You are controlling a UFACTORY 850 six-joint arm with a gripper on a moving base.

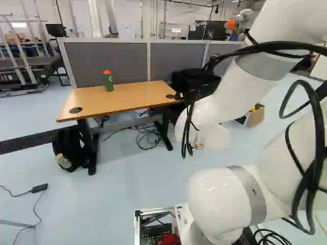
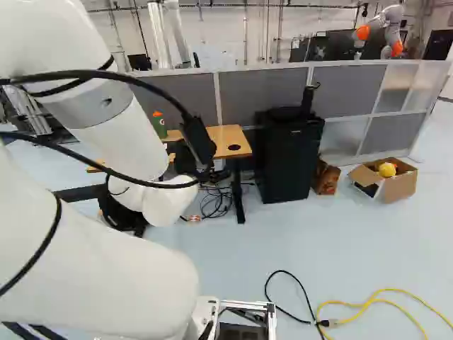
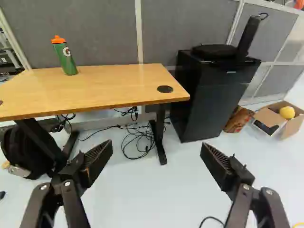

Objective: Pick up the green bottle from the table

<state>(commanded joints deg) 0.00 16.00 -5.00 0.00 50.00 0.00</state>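
The green bottle (image 1: 108,81) with an orange cap stands upright on the wooden table (image 1: 127,96), near its back edge, in the left base view. The arm partly hides that table in the right base view, where the bottle (image 2: 159,126) shows beside the arm. In the wrist view my gripper (image 3: 156,154) is open, its fingers wide apart with nothing between them. The bottle (image 3: 66,58) is well ahead of the gripper and off to one side, touching neither finger. In the base views I cannot clearly make out the gripper behind the arm's wrist.
A black cabinet (image 3: 209,90) with dark items on top stands beside the table. Past it are a brown bag (image 3: 236,119) and a cardboard box (image 3: 288,124) with a yellow ball. Grey partitions (image 1: 110,58) rise behind. A black backpack (image 1: 70,148) and cables lie below. Another robot (image 2: 386,30) stands beyond.
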